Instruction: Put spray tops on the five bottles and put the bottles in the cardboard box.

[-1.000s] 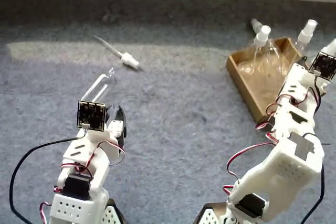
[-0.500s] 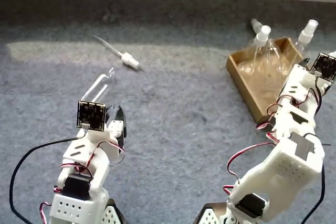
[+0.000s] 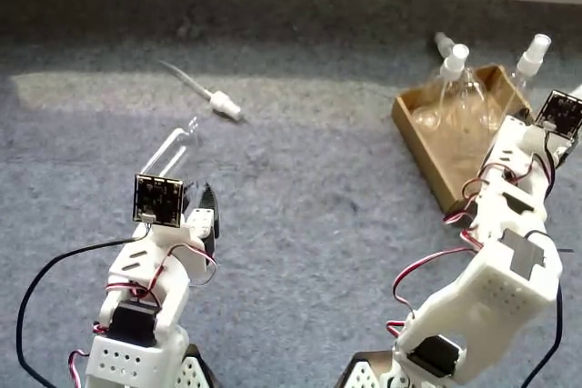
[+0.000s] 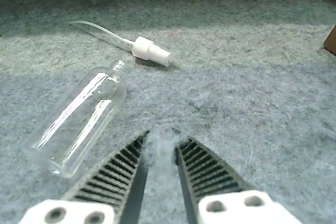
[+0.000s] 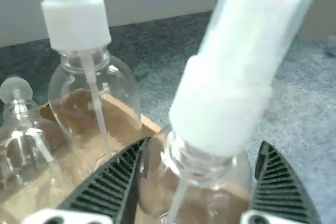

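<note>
Change: right arm's wrist has crept a little toward the table's right edge at the cardboard box (image 3: 423, 156); the left arm and everything lying loose have stayed put.
Right gripper (image 5: 202, 150): open around a bottle (image 5: 210, 187), one ribbed finger on each side of the glass just under the neck.
Bottle between the right fingers: upright with a white spray top (image 5: 241, 66) on it, at the box's near right corner, its lower part over the inside of the box; whether it touches the box floor cannot be told.
Box contents: two other capped bottles (image 3: 452, 70) stand inside, toward the far side; the nearer of them (image 5: 94, 98) is just beside the one between the right fingers.
Left gripper (image 4: 161, 142): fingers a narrow gap apart with nothing between them, low over the grey carpet (image 3: 309, 188), well to the left of the box.
Open bottle (image 4: 79, 119): lying on its side, uncapped, well left of the box, just beyond the left fingertips.
Loose spray top (image 4: 151, 52): lying on the carpet with its thin tube trailing away from the box, just past the open bottle's neck, not touching it.
</note>
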